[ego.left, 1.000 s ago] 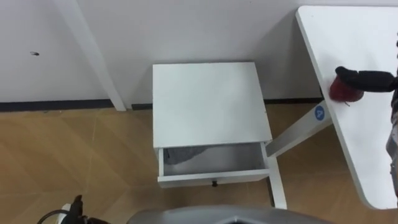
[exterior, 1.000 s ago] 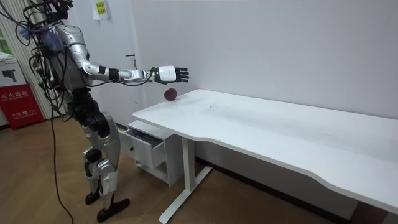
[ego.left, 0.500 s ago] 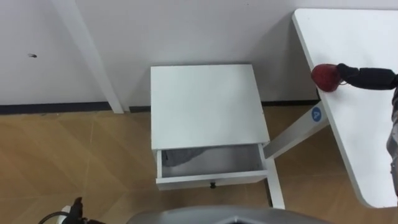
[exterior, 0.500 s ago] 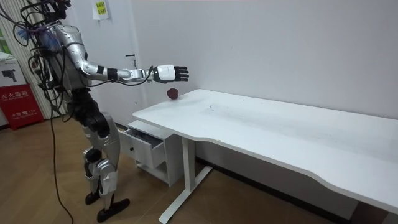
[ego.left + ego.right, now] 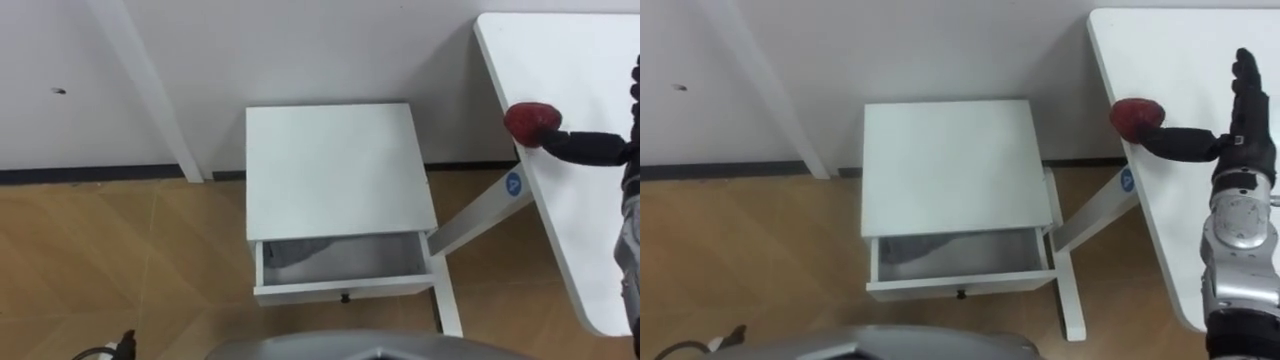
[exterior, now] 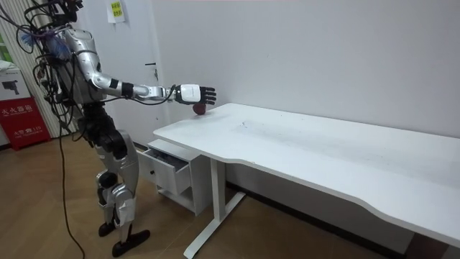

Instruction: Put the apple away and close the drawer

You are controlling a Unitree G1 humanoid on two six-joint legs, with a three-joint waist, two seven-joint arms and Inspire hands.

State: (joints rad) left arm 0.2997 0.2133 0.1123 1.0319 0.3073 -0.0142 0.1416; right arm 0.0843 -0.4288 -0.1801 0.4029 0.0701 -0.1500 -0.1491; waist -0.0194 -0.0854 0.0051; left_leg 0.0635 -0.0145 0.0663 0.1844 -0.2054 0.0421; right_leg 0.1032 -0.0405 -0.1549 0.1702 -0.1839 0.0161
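At the desk [image 5: 1200, 60] corner, close to its edge, the apple [image 5: 1137, 117] sits touching the outstretched thumb of the right hand [image 5: 1240, 150], whose fingers are straight and grasp nothing. Firm, smooth, round and probably light, it would roll readily. A wrap around its widest girth looks the safest hold.

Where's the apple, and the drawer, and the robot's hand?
apple [image 5: 530, 121], left eye view, its red top
drawer [image 5: 345, 290], left eye view, its front panel
right hand [image 5: 1243, 205], right eye view, its back
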